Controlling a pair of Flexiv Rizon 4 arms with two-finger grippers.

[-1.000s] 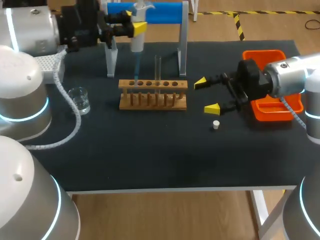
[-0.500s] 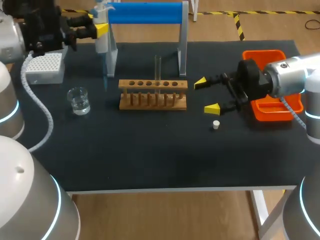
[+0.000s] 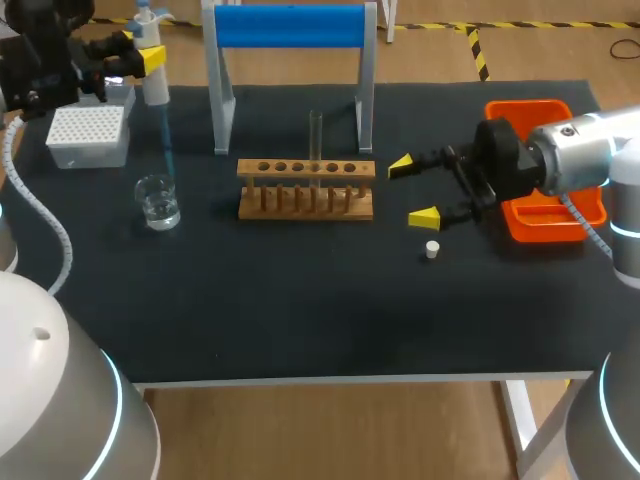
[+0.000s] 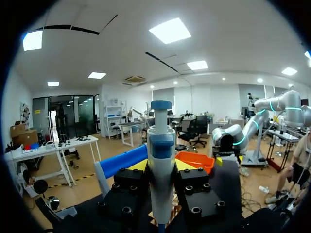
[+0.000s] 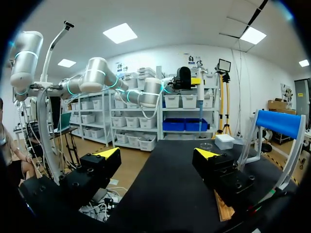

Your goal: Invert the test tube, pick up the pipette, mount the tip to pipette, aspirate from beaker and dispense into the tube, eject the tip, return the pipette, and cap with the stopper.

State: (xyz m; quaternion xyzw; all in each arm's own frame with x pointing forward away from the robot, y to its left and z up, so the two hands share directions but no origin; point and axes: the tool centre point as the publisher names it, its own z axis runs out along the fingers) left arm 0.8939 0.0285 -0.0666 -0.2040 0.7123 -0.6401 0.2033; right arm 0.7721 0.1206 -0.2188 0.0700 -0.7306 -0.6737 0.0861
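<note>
- The pipette [image 3: 154,80] is upright over the far left corner of the tabletop [image 3: 300,300]. Its long axis is vertical, with the plunger end up.
- Its thin blue tip [image 3: 164,140] points straight down and ends in the air, well higher than the mouth of the glass beaker [image 3: 158,202] near the left edge. It does not touch the liquid.
- The left end effector [image 3: 140,57] pinches the pipette's body from two sides, fingers level. Its arm comes in at the far left corner.
- The left wrist view shows the pipette [image 4: 161,160] rising between that end effector's [image 4: 161,167] black finger blocks, blue cap uppermost.
- A clear test tube [image 3: 316,135] stands upright in the wooden rack [image 3: 305,190], mid-tabletop.
- The right end effector [image 3: 413,191] hovers level between the rack and the orange tray [image 3: 525,105] at the right edge. Its fingers are spread around nothing.
- The white stopper [image 3: 432,249] lies just nearside of it.
- The right wrist view looks past the spread yellow fingertips [image 5: 108,152] to the distant pipette [image 5: 199,92], the beaker [image 5: 206,145] and the white tip box [image 5: 225,141].
</note>
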